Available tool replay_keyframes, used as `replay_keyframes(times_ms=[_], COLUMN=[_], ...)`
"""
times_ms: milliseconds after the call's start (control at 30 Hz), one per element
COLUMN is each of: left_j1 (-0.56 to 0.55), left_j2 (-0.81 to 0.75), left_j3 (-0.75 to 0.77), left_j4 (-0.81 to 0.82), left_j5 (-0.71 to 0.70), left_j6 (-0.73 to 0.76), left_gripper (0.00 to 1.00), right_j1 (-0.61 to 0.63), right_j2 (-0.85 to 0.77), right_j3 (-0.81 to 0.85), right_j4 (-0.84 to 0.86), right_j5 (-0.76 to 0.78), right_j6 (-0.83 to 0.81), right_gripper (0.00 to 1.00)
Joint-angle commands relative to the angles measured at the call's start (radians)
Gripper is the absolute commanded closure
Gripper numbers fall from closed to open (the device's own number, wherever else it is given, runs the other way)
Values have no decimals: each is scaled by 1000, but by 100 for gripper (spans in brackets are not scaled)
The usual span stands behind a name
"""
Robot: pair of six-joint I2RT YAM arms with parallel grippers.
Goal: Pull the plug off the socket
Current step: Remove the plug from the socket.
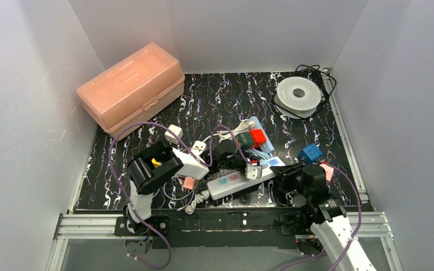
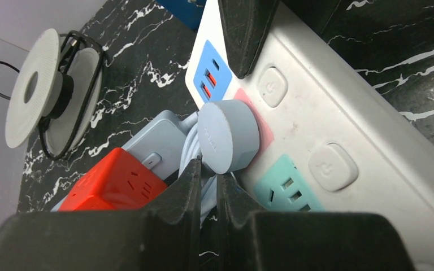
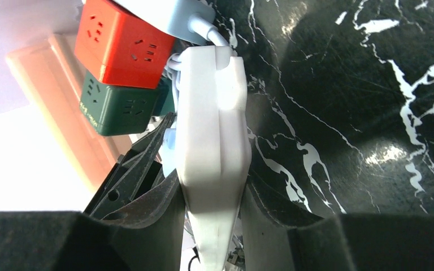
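Plug (image 2: 229, 135), grey, round, seated in white power strip (image 2: 339, 113); left gripper (image 2: 208, 176) pinched shut at its rim. Right gripper (image 3: 212, 206) clamps strip's end. Red cube (image 2: 113, 186) crowds close beside.

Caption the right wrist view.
Right end effector clamps the white power strip edgewise; red cube socket and green cube socket behind.

Power symbols (faint) on strip buttons (image 2: 272, 86)

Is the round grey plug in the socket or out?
In: the round grey plug sits on the pink socket of the long white power strip.
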Motion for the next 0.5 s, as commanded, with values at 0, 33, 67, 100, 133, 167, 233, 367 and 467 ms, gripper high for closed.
replay_keyframes(times_ms=[0,33,67,100,133,167,233,367,467], left_j1=[43,43,45,45,45,45,48,59,69], left_j2=[-100,-106,-110,-118,-125,-129,-137,-143,-154], left_j3=[50,46,40,34,31,28,30,49,51], left_j4=[136,136,136,136,136,136,136,138,138], left_j5=[-132,-132,-130,-131,-136,-141,-151,-194,-223], left_j6=[-3,1,6,6,6,6,9,-3,-23], left_gripper=[100,100,100,100,100,100,100,100,100], right_j1=[8,9,8,8,8,9,8,8,10], right_j2=[147,158,161,157,154,145,125,58,17], right_j3=[44,50,53,52,48,43,29,10,-9], right_j4=[-169,-162,-157,-156,-159,-176,-192,-212,-206], right_j5=[-9,-10,-10,-9,-8,-7,-8,13,18], right_j6=[21,28,34,43,51,63,81,113,119], right_gripper=[99,99,99,99,99,99,99,99,99])
